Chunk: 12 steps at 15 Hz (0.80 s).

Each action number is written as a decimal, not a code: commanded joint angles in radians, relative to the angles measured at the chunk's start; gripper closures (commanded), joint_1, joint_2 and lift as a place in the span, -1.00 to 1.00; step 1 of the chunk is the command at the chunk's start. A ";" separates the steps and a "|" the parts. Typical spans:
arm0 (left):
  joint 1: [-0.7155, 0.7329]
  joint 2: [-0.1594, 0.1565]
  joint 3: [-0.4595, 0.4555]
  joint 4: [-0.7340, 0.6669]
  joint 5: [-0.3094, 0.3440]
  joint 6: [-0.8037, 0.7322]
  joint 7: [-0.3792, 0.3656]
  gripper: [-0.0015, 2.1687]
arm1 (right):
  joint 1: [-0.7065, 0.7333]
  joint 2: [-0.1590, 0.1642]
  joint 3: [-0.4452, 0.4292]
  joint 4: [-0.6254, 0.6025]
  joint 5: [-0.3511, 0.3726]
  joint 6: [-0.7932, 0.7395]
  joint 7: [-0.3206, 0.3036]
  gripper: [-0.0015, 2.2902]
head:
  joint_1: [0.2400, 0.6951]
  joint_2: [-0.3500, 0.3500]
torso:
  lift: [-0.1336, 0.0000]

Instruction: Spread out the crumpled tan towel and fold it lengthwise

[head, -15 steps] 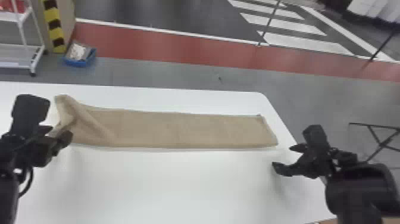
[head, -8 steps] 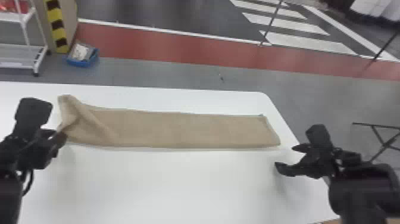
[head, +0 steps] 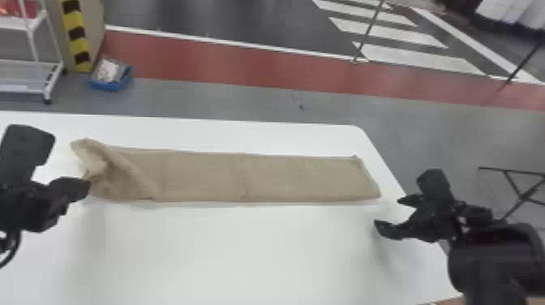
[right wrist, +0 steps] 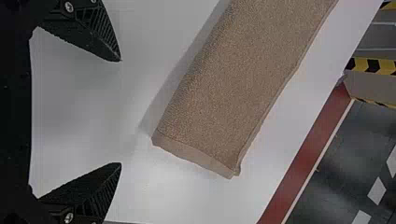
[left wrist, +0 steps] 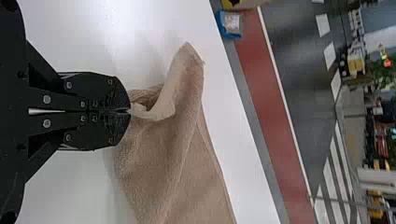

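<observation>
White rack [head: 30, 24] stood at far left, on the floor past the table. Left gripper [head: 87, 187] was over the table's left part, at the towel's left end. Its fingers were pressed together, pinching a bit of the tan towel [head: 243, 178]; left wrist view had the cloth running out from the tips, a pale flap curling beside them. Yellow-and-black striped panel [head: 77, 36] stood on the floor beyond the table, blue bin [head: 111, 83] just beside it, with something in clear wrap inside. Towel lay on the white table [head: 227, 251] as a long narrow strip, running left to right, closer to the far edge than the near one. Left end was bunched and raised, with a diagonal fold slanting down toward the near long edge. Middle and right stretch were flat, both long edges fairly straight; right end was cut off at a slant, short of the table's right edge. Red floor strip [head: 243, 69] ran behind it all. Right gripper [head: 387, 211] was near the towel's right end, on the near side of it, over the table by the right edge. Fingers were spread wide, apart from the cloth. Dark metal stand [head: 523, 172] was at far right, off the table.
</observation>
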 commanded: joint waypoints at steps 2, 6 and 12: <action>-0.016 0.095 0.013 -0.073 -0.052 -0.009 -0.211 0.47 | 0.000 0.001 0.008 0.000 -0.004 -0.008 0.000 -0.92 | 1.00 -0.96 | -0.86; -0.036 0.189 0.034 -0.055 -0.094 -0.254 -0.469 0.47 | 0.000 0.006 0.008 0.000 -0.006 -0.018 0.012 -0.92 | 1.00 -0.94 | -0.86; 0.010 0.312 0.017 -0.033 -0.109 -0.411 -0.647 0.47 | 0.000 0.009 0.014 -0.001 -0.006 -0.021 0.023 -0.92 | 1.00 -0.95 | -0.86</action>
